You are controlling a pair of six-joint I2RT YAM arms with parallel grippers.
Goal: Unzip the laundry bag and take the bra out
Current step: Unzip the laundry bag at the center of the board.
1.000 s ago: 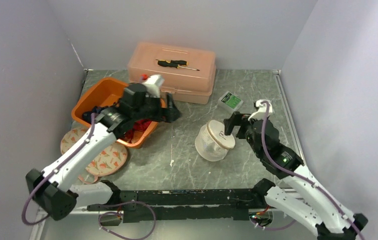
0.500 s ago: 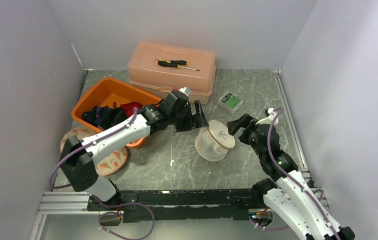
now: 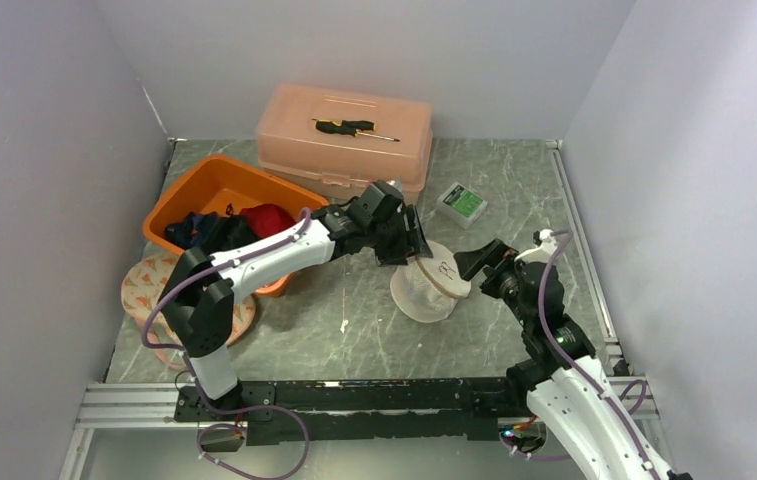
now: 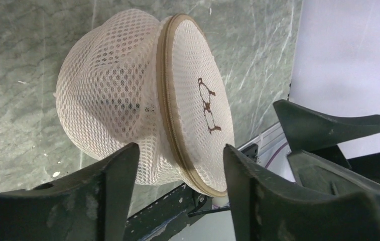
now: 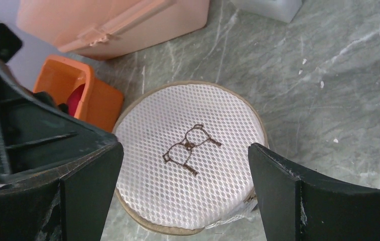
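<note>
Mesh is seen at the middle of the grey-green marbled table [image 3: 514,190]: a round white mesh laundry bag [image 3: 431,282] with a tan zip band round its flat face and a small brown bra emblem stitched on it. The bag is lying tilted, with its flat face turned up and towards the right arm. The left gripper [image 3: 409,240] is set at the bag's far left edge. Its fingers [image 4: 122,165] are held apart and the zip rim is framed between them in the left wrist view; whether the pads touch the mesh cannot be told. The right gripper [image 3: 476,262] is held just beside the bag's right edge, its jaws spread wide and nothing gripped. An orange plastic basin [image 3: 204,180] holding dark and red clothes [image 3: 239,222] is placed at the left. A peach plastic toolbox [image 3: 344,140] is set at the back.
</note>
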